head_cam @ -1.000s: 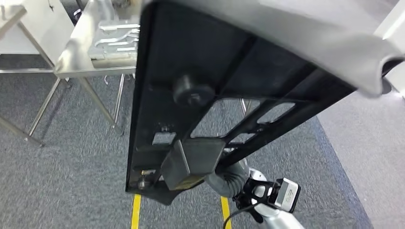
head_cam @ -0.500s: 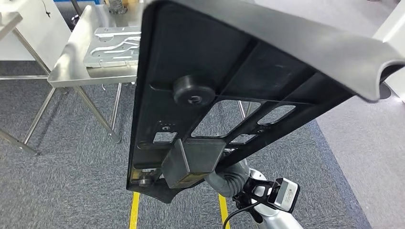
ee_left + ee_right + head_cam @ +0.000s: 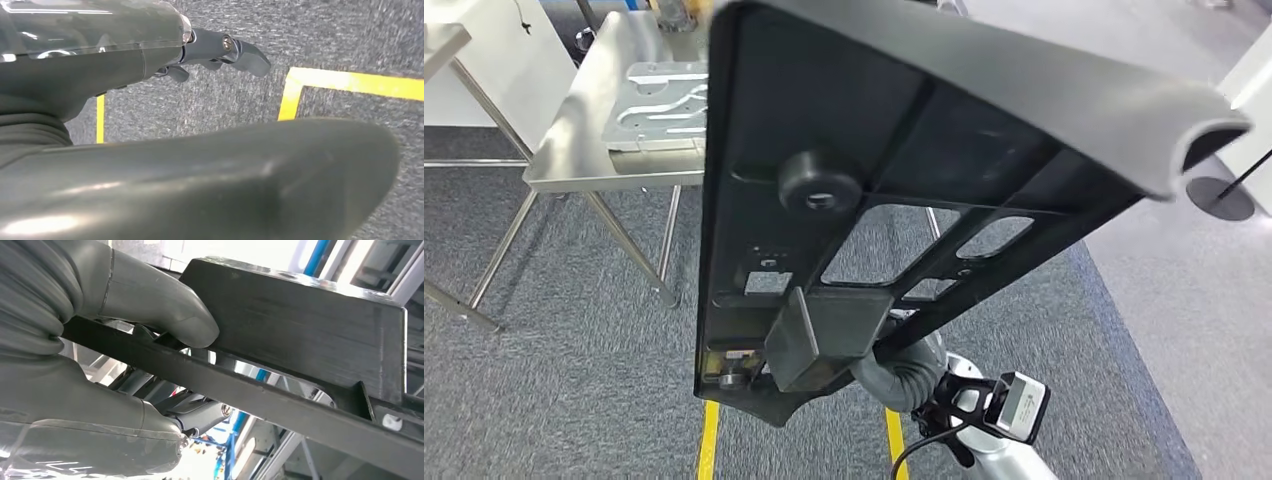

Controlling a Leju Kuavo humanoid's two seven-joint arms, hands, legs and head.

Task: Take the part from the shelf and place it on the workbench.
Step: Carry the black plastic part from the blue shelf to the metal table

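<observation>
A large black part [image 3: 824, 120] with cut-outs, a round knob and a grey rolled edge is held up close in the head view, hiding much of the scene. My right hand [image 3: 902, 372] grips it from below at its lower end. In the right wrist view my right hand [image 3: 90, 340] has its thumb [image 3: 165, 307] pressed on the part's black block [image 3: 310, 330], with a bar of the part between thumb and fingers. My left hand [image 3: 165, 55] hangs over the carpet with nothing in it, fingers [image 3: 240, 50] apart from the thumb. The steel workbench [image 3: 584, 140] stands ahead at the upper left.
A silvery cut-out metal plate [image 3: 659, 95] lies on the workbench. A second table's steel legs [image 3: 464, 160] stand at the far left. Grey carpet with yellow floor tape [image 3: 708, 440] lies below me. A round stand base [image 3: 1219, 195] sits on the floor at the right.
The whole picture has hardly shifted: the workbench now sits a little lower in it. The part stays held in my right hand, its top edge a bit further left.
</observation>
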